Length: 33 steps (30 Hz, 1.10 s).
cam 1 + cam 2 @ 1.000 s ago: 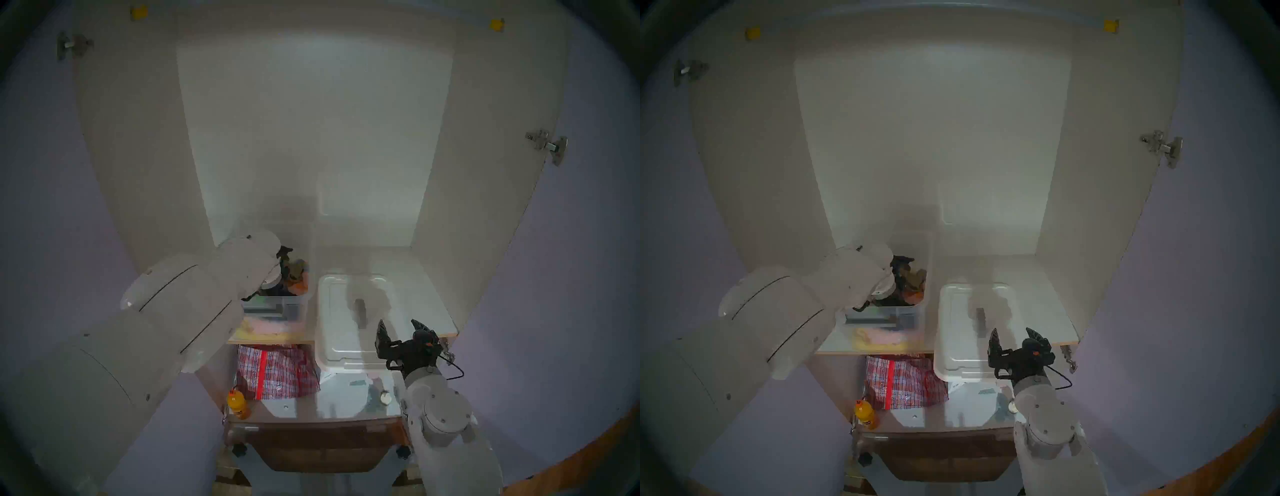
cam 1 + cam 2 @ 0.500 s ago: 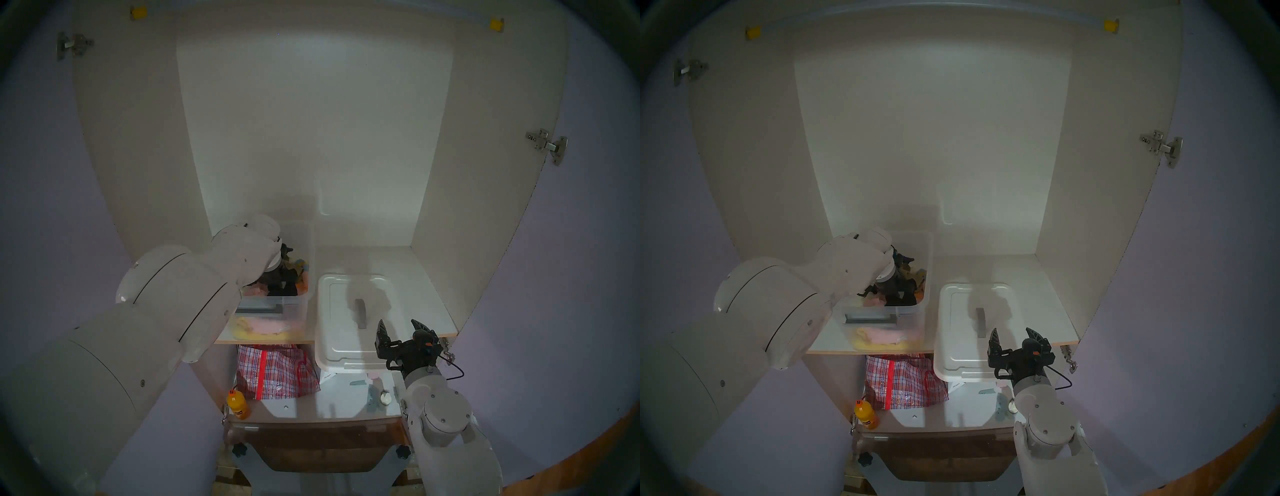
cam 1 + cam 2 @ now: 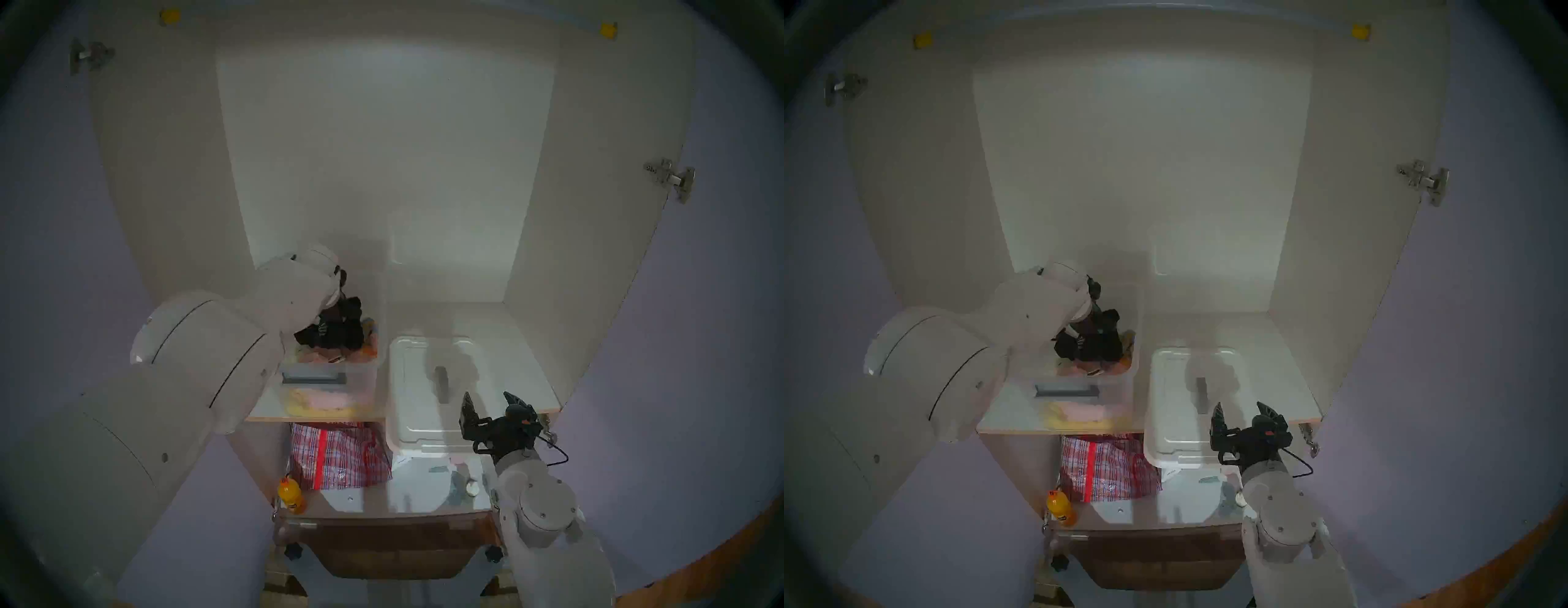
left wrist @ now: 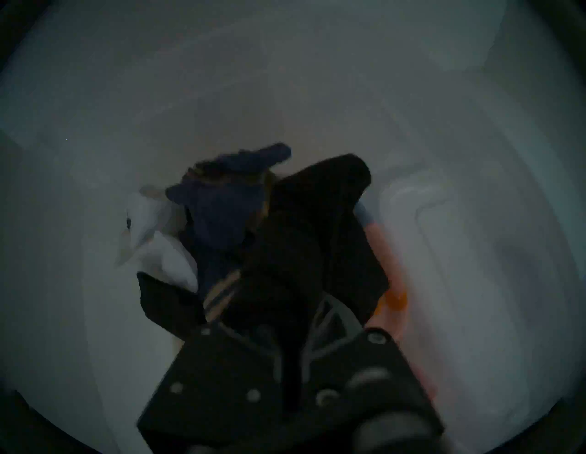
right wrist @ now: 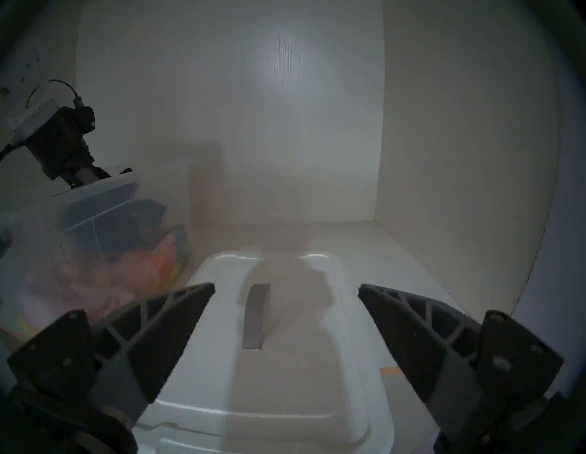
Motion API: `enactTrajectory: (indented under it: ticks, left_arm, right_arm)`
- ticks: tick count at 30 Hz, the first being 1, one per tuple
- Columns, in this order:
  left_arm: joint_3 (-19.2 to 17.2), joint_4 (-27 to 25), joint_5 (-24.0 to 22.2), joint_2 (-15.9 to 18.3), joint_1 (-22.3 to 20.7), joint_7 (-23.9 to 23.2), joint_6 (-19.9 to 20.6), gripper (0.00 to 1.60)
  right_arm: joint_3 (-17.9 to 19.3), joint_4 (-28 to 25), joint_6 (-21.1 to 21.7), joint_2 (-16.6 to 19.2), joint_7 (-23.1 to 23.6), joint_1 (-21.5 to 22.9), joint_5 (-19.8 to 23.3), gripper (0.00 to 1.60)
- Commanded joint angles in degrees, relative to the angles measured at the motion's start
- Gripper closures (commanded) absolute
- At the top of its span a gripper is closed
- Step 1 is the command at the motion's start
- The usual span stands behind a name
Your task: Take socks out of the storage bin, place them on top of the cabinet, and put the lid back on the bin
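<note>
My left gripper (image 4: 287,342) is shut on a black sock. It holds the sock just above the open clear storage bin (image 3: 360,380), which stands on the left of the cabinet (image 3: 382,170) shelf. In the head view the sock hangs below the left wrist, hiding the fingers. The white lid (image 3: 418,407) with its dark grey handle (image 3: 441,382) lies on the shelf to the right of the bin. My right gripper (image 3: 488,397) is open and empty over the lid's front right part, also in the right wrist view (image 5: 285,287).
Pink and yellow cloths (image 3: 326,401) lie in the bin. A red plaid bag (image 3: 339,454) and an orange bottle (image 3: 290,494) sit on the lower shelf, with small items (image 3: 466,486) to the right. Lilac doors (image 3: 721,339) stand open on both sides.
My left arm has risen and drawn back, lifting the black sock up out of the bin. The right arm and the lid have not moved.
</note>
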Motion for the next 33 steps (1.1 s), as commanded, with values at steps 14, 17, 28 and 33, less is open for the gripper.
enactTrajectory:
  ticks: [14, 17, 28, 33]
  left_arm:
    - [-4.92, -20.81, -1.88, 8.16, 2.45, 0.08, -6.48, 1.60]
    - [-5.35, -26.08, -2.54, 10.12, 5.02, -0.32, -6.05, 1.60]
    - [-9.34, -45.54, -3.31, 15.83, 14.79, 4.56, -6.28, 1.60]
    - [-12.54, -55.02, -0.82, 17.32, 19.84, 13.40, -6.15, 1.60]
  right_arm:
    - [-0.03, -1.31, -0.39, -0.09, -0.05, 0.61, 0.03, 0.00]
    - [-0.04, -1.35, -0.39, -0.09, -0.05, 0.60, 0.03, 0.00]
    - [-0.04, -1.42, -0.38, -0.09, -0.07, 0.56, 0.04, 0.00]
    - [-0.05, -1.49, -0.37, -0.09, -0.09, 0.53, 0.03, 0.00]
